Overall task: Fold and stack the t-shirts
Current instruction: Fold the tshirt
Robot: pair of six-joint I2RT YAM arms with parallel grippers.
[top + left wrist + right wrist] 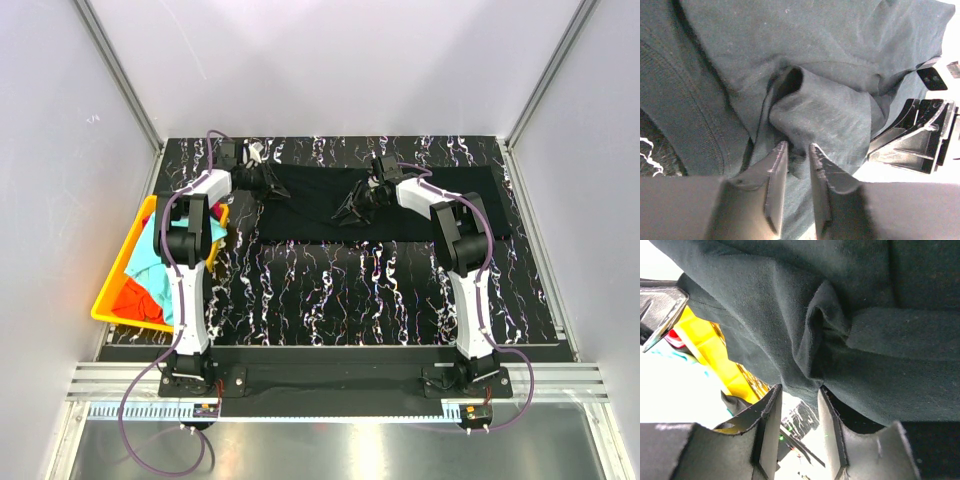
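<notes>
The large black t-shirt (320, 228) lies spread across the far half of the table. My left gripper (268, 180) is at the shirt's far left end. In the left wrist view its jaws (796, 148) stand narrow, with a bunched fold of the black t-shirt (830, 50) between the tips. My right gripper (352, 210) is near the shirt's middle, where the cloth rises in a small peak. The right wrist view shows the lifted edge of the black t-shirt (880, 350) between the open tips of the right gripper (799, 389).
A yellow bin (112, 280) stands at the table's left edge, holding a turquoise t-shirt (150, 250) and an orange-red t-shirt (135, 298). The yellow bin (705, 345) also shows under the raised cloth. White walls close in the back and both sides.
</notes>
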